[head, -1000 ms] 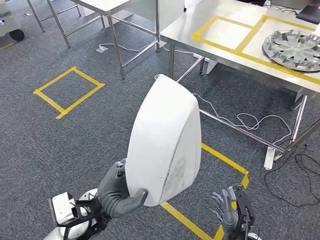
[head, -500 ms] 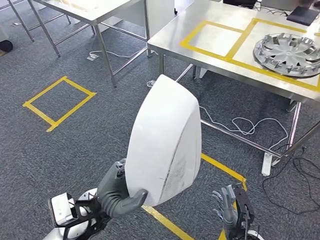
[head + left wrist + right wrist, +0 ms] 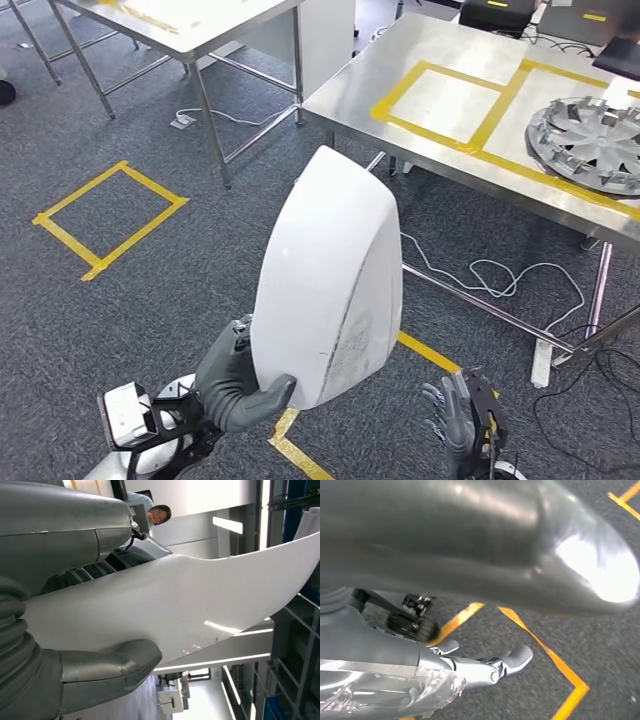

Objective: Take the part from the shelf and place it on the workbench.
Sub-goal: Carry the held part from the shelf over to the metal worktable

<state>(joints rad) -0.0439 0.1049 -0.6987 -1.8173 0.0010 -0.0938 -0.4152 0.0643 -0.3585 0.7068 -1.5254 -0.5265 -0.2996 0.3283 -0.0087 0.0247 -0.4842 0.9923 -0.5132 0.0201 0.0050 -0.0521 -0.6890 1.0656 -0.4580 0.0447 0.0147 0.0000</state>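
1. Floor (image 3: pixel 151 290): grey carpet, marked with yellow tape: one closed square outline (image 3: pixel 109 218) to the left, and one taped corner (image 3: pixel 423 352) running under the held part.
2. Workbench (image 3: pixel 355 85): one steel-topped table on metal legs, upper right of the head view. Yellow tape divides its top into rectangles. One silver wheel cover (image 3: pixel 592 142) lies flat in the right-hand rectangle.
3. Second table (image 3: pixel 196 25): one, steel-framed, upper left, standing apart from the workbench.
4. Part (image 3: pixel 332 280): one white, smooth, curved shell, held up in the air above the carpet, near the workbench but not touching it. Long axis runs from the hand below up and away toward the bench; the rounded top end points at the bench edge. Faint grey scuffs on the lower right face.
5. Left hand (image 3: pixel 234 385): grey, grips the part's lower edge, thumb pressed under the rim, fingers behind the shell.
6. Right hand (image 3: pixel 453 420): low at the right, holds nothing, dark fingers spread apart.
7. Power strip (image 3: pixel 540 362): one, white, on the carpet under the workbench, with white cables (image 3: pixel 490 270) looping beside it.
8. Person (image 3: pixel 160 514): one, small and distant in the left wrist view, past the part.
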